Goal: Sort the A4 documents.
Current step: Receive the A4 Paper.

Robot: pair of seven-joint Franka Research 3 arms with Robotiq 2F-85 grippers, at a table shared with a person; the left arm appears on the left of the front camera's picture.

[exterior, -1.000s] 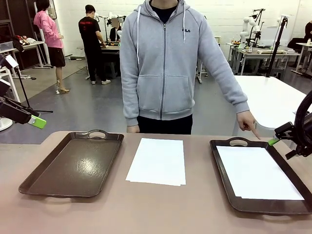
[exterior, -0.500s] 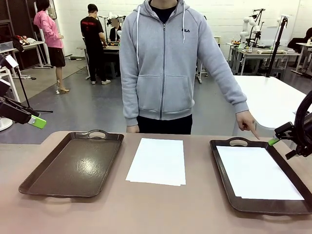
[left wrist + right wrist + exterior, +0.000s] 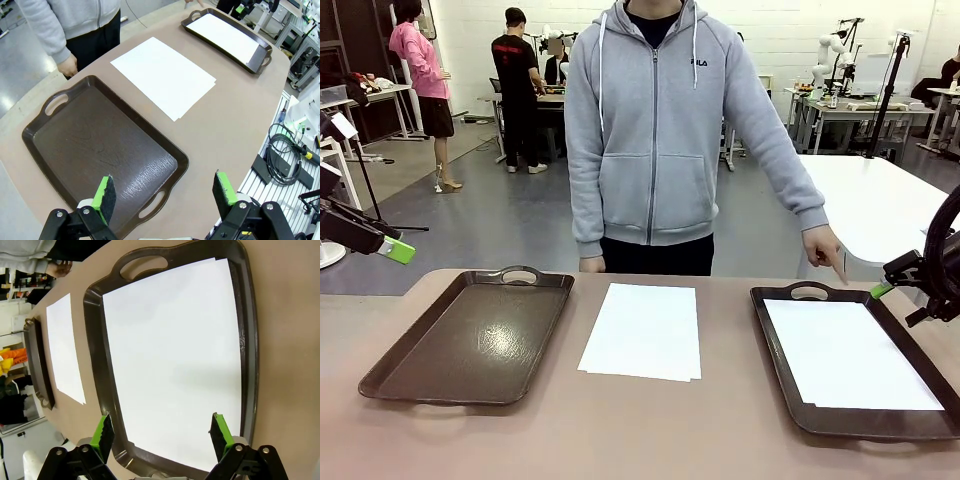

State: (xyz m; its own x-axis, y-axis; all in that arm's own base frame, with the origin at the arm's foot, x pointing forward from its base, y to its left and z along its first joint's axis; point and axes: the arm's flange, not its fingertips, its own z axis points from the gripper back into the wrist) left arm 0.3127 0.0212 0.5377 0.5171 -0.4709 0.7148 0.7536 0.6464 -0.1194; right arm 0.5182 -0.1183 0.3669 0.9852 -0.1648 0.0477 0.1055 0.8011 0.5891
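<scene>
A small stack of white A4 documents lies on the table between two brown trays. Another white sheet lies flat inside the right tray. The left tray holds nothing. My left gripper hovers open above the left tray's near end, and a green pad marks it at the picture's left edge. My right gripper hangs open over the right tray's sheet, its green fingertip beside the tray's far right corner. A person's finger points down at the right tray's handle.
The person in a grey hoodie stands at the far side, their other hand hanging at the table edge. Bare table lies in front of the trays. Cables lie on a slatted metal platform off the table's side.
</scene>
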